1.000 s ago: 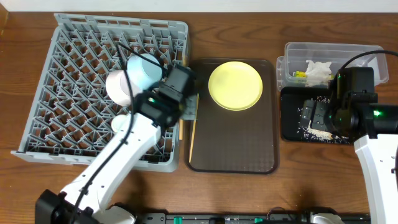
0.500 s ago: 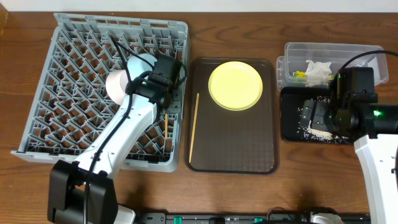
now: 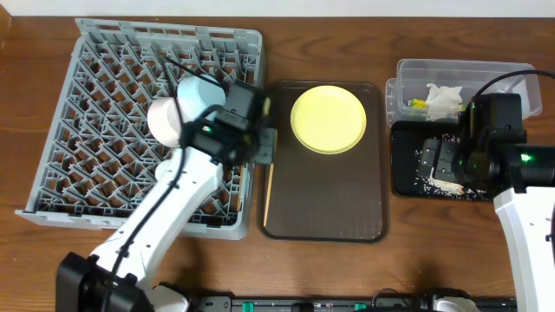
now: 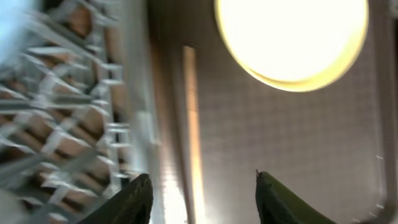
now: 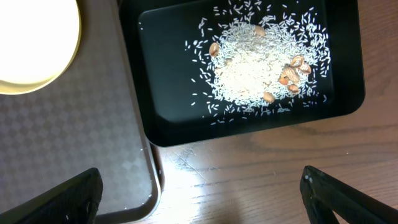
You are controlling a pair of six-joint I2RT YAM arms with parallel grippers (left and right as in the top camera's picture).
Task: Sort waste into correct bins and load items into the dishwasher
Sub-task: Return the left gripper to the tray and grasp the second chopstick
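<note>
In the overhead view my left gripper hovers at the left edge of the brown tray, beside the grey dishwasher rack. It is open, and in the left wrist view one wooden chopstick lies on the tray below the gap between its fingers, untouched. The yellow plate sits at the tray's far end. A pinkish-white bowl and a light blue bowl stand in the rack. My right gripper is wide open and empty over the black tray, which holds rice scraps.
The brown serving tray lies between the rack and the bins. The clear tub at the back right holds a white napkin and a green-and-yellow wrapper. Bare wooden table shows under my right gripper.
My left gripper swung over the rack and came back to the tray's left edge, opening from shut on the way. The right arm has not moved.
</note>
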